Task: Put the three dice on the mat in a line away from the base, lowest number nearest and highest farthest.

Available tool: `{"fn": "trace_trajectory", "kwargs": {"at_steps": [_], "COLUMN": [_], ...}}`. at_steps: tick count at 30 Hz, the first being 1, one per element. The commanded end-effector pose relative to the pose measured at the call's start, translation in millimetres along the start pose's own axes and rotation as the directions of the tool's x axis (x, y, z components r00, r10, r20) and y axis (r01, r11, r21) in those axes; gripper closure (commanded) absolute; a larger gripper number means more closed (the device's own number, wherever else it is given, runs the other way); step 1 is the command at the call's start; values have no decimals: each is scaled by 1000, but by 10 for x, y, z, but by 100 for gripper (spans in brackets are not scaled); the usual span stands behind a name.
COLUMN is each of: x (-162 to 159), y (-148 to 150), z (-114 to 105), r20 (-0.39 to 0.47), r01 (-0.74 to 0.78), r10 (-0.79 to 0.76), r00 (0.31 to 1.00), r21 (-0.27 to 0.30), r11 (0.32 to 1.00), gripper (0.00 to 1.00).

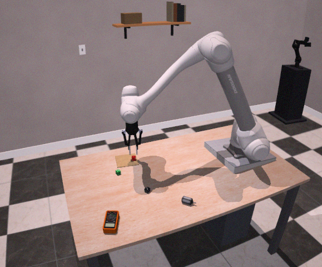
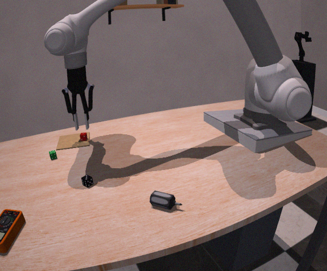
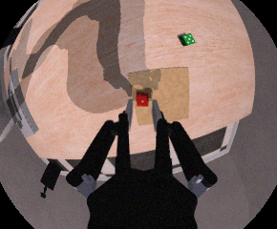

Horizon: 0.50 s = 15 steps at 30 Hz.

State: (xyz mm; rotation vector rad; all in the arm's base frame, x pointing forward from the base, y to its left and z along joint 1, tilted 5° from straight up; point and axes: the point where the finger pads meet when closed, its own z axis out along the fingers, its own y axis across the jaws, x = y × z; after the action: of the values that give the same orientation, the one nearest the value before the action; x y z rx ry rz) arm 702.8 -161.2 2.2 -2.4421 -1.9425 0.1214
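A red die [image 1: 133,158] sits flat on the tan mat [image 1: 126,161], near the mat's edge toward the robot's base; it also shows in the exterior view [image 2: 83,136] and in the wrist view [image 3: 141,98]. My gripper [image 1: 132,153] hangs just above the red die with its fingers partly open and nothing between them, as the exterior view [image 2: 81,127] and the wrist view [image 3: 140,116] show too. A green die [image 1: 118,172] [image 2: 52,154] lies on the table off the mat. A black die [image 1: 147,189] [image 2: 87,180] lies farther out on the table.
An orange multimeter [image 1: 110,221] lies near the table's front edge. A small dark motor [image 1: 187,201] lies on the table toward the front right. The robot's base plate [image 1: 238,155] stands at the right.
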Motion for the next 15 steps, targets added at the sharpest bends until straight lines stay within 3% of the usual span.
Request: {"fn": "trace_trajectory", "kwargs": {"at_steps": [1, 8, 15], "x": [1, 1, 1], "y": [5, 5, 5], "z": [-167, -438, -473], "r20": [0, 0, 0], "r01": [0, 0, 0], "r10": [0, 0, 0], "r00": [1000, 1000, 1000], "r21": [-1, -1, -1], "r11": [1000, 1000, 1000], "gripper": [68, 68, 68]}}
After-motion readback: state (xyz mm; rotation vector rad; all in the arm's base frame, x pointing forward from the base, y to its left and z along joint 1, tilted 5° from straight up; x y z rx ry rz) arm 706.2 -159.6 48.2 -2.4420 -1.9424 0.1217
